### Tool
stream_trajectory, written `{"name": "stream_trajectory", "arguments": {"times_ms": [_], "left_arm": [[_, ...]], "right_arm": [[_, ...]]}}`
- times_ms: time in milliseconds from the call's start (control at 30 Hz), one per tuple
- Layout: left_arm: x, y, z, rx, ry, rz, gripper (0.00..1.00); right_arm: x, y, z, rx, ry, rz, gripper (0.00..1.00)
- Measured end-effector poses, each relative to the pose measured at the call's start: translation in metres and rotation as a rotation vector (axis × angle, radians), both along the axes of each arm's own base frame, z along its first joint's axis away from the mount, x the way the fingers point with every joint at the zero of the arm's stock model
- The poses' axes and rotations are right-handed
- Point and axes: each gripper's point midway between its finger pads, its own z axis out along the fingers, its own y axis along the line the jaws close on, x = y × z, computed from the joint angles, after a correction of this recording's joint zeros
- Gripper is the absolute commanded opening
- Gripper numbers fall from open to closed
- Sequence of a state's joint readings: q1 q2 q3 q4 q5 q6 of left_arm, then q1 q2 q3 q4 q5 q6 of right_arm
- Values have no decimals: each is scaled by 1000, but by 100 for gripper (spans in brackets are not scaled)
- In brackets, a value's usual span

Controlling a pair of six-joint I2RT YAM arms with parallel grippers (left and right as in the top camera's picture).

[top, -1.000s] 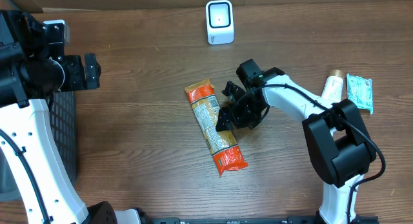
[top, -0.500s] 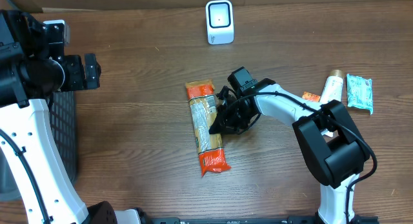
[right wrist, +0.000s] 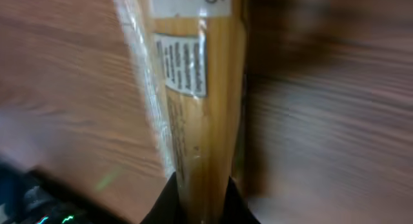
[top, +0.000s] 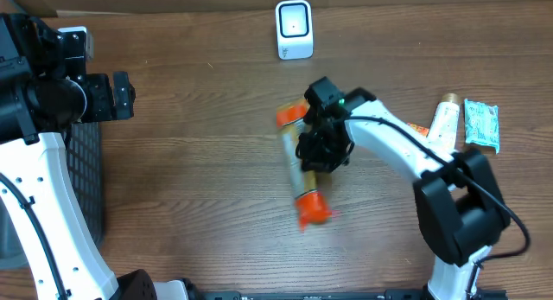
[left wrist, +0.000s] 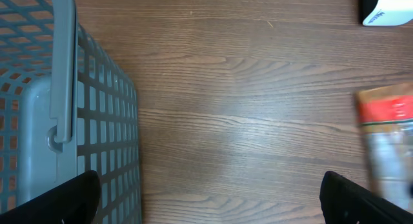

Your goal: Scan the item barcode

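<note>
The item is a long clear packet with orange ends (top: 300,175), lifted off the table and blurred near the middle. My right gripper (top: 321,149) is shut on its midsection. In the right wrist view the packet (right wrist: 193,101) rises from between the black fingers of the right gripper (right wrist: 199,193), a white label facing the camera. The white scanner (top: 294,28) stands at the back centre, apart from the packet. My left gripper (top: 121,94) hangs open at the far left; the left wrist view shows the left gripper (left wrist: 210,201) wide apart over bare wood, the packet's end (left wrist: 387,137) at the right edge.
A grey mesh basket (top: 86,175) stands at the left edge, also seen as the basket (left wrist: 58,121) under the left wrist. A cream bottle (top: 445,118), a green packet (top: 481,124) and a small orange item (top: 417,130) lie at the right.
The right gripper shut on the packet and lifted it off the table, turning it a little. The left arm has not moved.
</note>
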State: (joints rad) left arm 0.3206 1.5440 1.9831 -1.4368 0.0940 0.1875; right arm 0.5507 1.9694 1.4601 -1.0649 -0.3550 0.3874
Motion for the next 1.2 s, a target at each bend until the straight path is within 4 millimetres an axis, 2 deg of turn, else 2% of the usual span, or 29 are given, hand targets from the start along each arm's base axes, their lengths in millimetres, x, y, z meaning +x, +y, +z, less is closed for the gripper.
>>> {"name": "stream_trajectory", "arguments": {"times_ms": [133, 233, 367, 467, 567, 800, 833, 900, 933, 967, 1067, 1200], "left_arm": [[0, 0, 0, 0, 0, 0, 100], [0, 0, 0, 0, 0, 0, 100], [0, 0, 0, 0, 0, 0, 100], [0, 0, 0, 0, 0, 0, 100], [0, 0, 0, 0, 0, 0, 100], [0, 0, 0, 0, 0, 0, 100], [0, 0, 0, 0, 0, 0, 100], [0, 0, 0, 0, 0, 0, 100], [0, 0, 0, 0, 0, 0, 100], [0, 0, 0, 0, 0, 0, 100], [0, 0, 0, 0, 0, 0, 100], [0, 0, 0, 0, 0, 0, 100]], "right_arm": [[18, -26, 27, -228, -159, 19, 4], [25, -31, 35, -355, -275, 55, 4], [19, -27, 29, -483, -342, 127, 4], [14, -17, 10, -543, -352, 187, 4], [4, -10, -11, -598, -337, 251, 15], [-21, 26, -12, -593, -413, 358, 29], [-26, 33, -12, -584, -421, 377, 35], [-35, 42, -12, -568, -427, 404, 60], [-39, 46, -13, -562, -428, 409, 65], [-42, 48, -12, -557, -427, 414, 69], [-39, 46, -13, -557, -421, 413, 74], [-30, 33, -13, -563, -387, 408, 77]]}}
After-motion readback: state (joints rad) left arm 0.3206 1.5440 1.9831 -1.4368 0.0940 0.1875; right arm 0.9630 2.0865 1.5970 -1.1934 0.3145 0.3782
